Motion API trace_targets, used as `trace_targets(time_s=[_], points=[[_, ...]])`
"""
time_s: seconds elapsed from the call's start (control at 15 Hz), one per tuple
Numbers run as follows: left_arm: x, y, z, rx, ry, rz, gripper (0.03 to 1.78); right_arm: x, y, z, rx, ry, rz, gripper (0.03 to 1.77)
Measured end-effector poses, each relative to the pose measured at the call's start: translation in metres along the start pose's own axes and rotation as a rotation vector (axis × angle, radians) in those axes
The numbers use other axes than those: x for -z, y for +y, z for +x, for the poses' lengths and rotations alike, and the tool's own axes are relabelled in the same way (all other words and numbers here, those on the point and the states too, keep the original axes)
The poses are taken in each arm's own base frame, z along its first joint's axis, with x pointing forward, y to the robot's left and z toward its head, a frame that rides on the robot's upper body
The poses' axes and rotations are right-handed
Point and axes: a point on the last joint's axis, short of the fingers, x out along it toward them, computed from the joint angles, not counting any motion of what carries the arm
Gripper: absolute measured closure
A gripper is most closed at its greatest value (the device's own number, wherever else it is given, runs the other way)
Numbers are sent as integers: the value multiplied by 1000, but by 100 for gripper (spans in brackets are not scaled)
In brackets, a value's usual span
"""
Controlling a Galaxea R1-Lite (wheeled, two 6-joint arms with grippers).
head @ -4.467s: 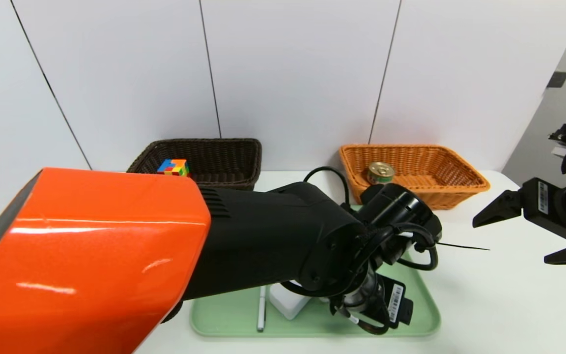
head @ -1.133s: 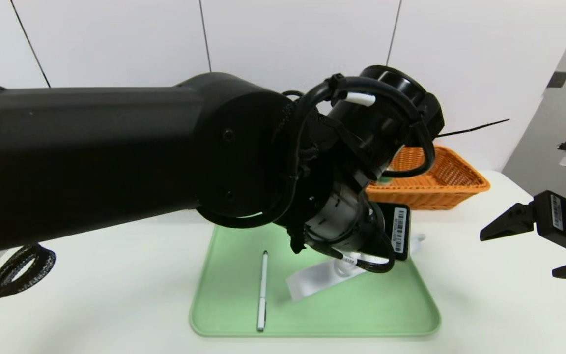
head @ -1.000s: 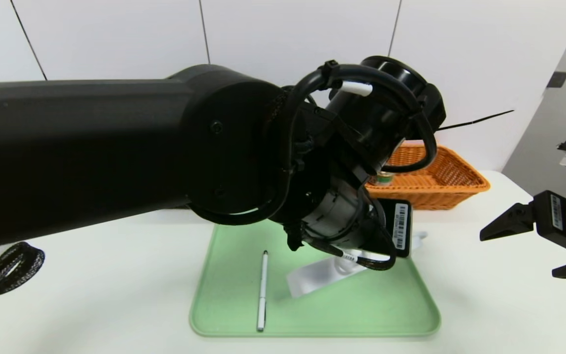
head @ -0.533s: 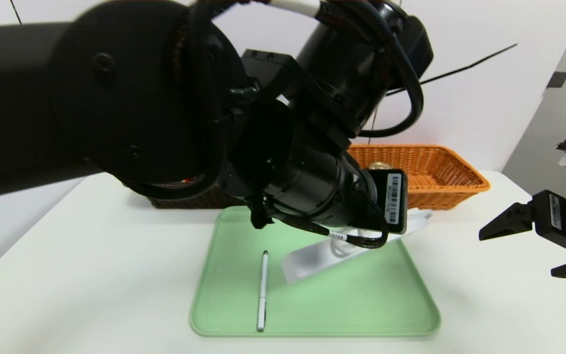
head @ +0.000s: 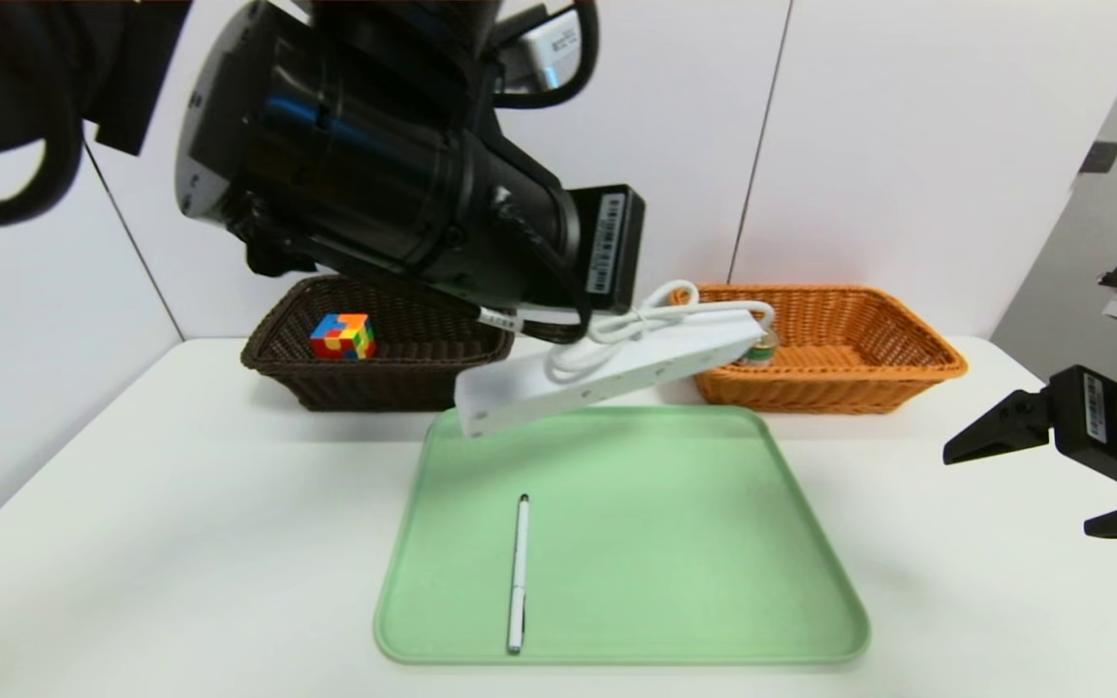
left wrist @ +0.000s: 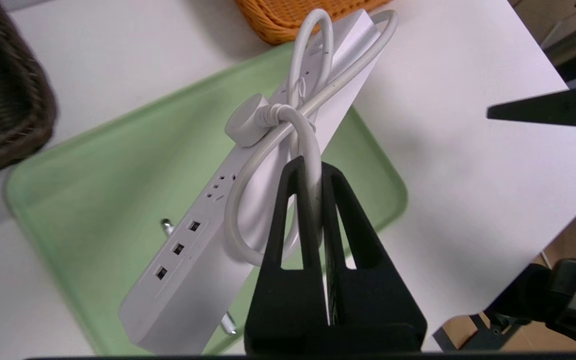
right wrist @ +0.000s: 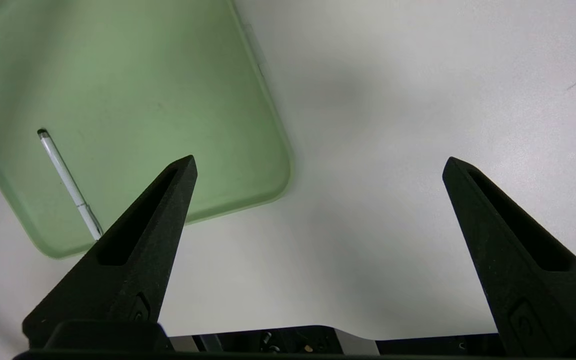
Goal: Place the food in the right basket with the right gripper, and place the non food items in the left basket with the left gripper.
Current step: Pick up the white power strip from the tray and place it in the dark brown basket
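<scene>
The long white power strip (head: 607, 378) hangs tilted in the air above the far edge of the green tray (head: 714, 582). My left gripper (left wrist: 310, 167) is shut on its looped white cord (left wrist: 268, 145), between the two baskets. A multicoloured puzzle cube (head: 342, 336) lies in the dark brown left basket (head: 423, 388). The tin can (head: 762, 347) sits in the orange-tan right basket (head: 869, 378), mostly hidden by the strip's end. A slim white pen (head: 518, 572) lies on the tray. My right gripper (head: 1016, 492) hovers open and empty over the table to the right of the tray.
The white table top lies below the right gripper. A white panelled wall stands right behind both baskets. The large left forearm fills the upper left of the head view.
The left arm has lifted the power strip off the tray and carried it up and to the left. The right arm has not moved.
</scene>
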Motion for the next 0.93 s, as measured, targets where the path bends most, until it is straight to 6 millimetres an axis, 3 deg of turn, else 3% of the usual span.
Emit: trace_targets(time_s=[0.4,0.73,0.93], points=[[-18,48,-14,-134,-67,70,172,-5,5,-10,-26,-45,-105,10],[-24,69,-15,-194,-83,77,172,-15,12,-14,-86,-201,-368,10],[-26,79,-16,-225,-81,72,172,-20,13,-6,-102,-323,-563,10]])
